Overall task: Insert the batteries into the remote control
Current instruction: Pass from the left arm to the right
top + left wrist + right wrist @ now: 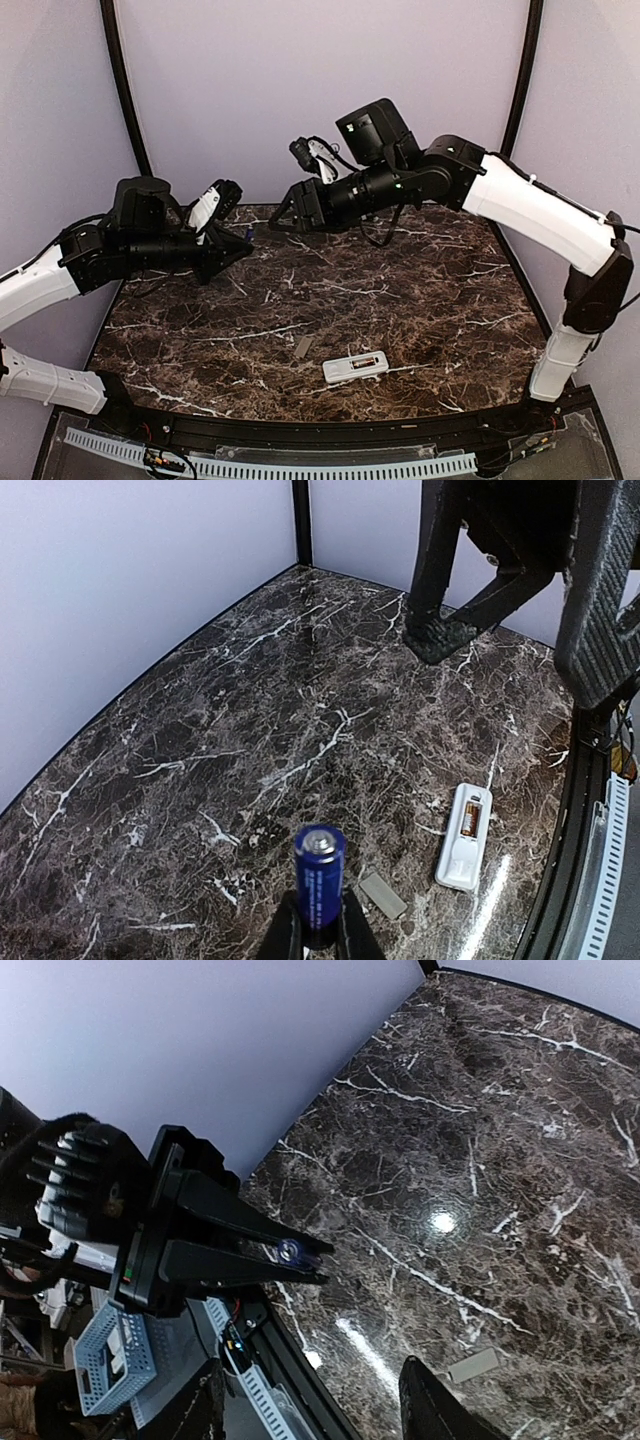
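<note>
Two arms are raised above the marble table (430, 300), their claws facing each other near the back of it, close but apart.

Left gripper (320, 927): closed on a blue battery (320, 872). The cell stands upright between the fingertips, clamped at its lower end, with its metal end cap uppermost. The right wrist view confirms this, showing the round end of the cell between the two black fingers.

Right gripper (281, 217): jaws spread wide with nothing between them. Its own camera shows both fingers at the bottom of the frame with only the table and the rails at its edge visible in the gap.

Remote control (355, 367): lying flat on the table near the front edge, back side up, battery recess exposed. It is well apart from both claws. The left wrist view shows a copper-toned battery (472, 818) in the recess.

Grey cover piece (303, 347): flat on the table just left of the remote control, not touching it.
</note>
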Available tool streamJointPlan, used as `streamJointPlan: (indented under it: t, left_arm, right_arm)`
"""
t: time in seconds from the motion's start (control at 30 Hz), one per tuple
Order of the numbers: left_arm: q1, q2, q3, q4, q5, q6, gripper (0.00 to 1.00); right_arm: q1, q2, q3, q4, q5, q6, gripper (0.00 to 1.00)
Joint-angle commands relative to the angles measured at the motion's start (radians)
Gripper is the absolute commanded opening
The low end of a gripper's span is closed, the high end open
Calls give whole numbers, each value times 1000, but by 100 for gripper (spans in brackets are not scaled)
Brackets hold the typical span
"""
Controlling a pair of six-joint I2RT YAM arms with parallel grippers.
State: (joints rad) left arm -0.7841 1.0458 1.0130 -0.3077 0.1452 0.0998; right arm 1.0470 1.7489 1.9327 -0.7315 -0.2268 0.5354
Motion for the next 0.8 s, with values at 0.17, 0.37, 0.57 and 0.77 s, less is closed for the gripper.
streamJointPlan:
  t: [0.17, 0.37, 0.57, 0.77]
  left_arm:
    - [-16, -12, 16, -20, 44, -48, 0]
    - [-18, -3, 21, -11, 64, -22, 0]
    - [-17, 4, 19, -12, 57, -13, 0]
    - [-18, 12, 20, -15, 50, 0, 0]
  right_arm:
    - [2, 134, 77, 173, -128, 146, 50]
    - [9, 152, 72, 188, -87, 154, 32]
    - [27, 143, 30, 167, -37, 157, 22]
    - [27, 177, 63, 136, -35, 131, 18]
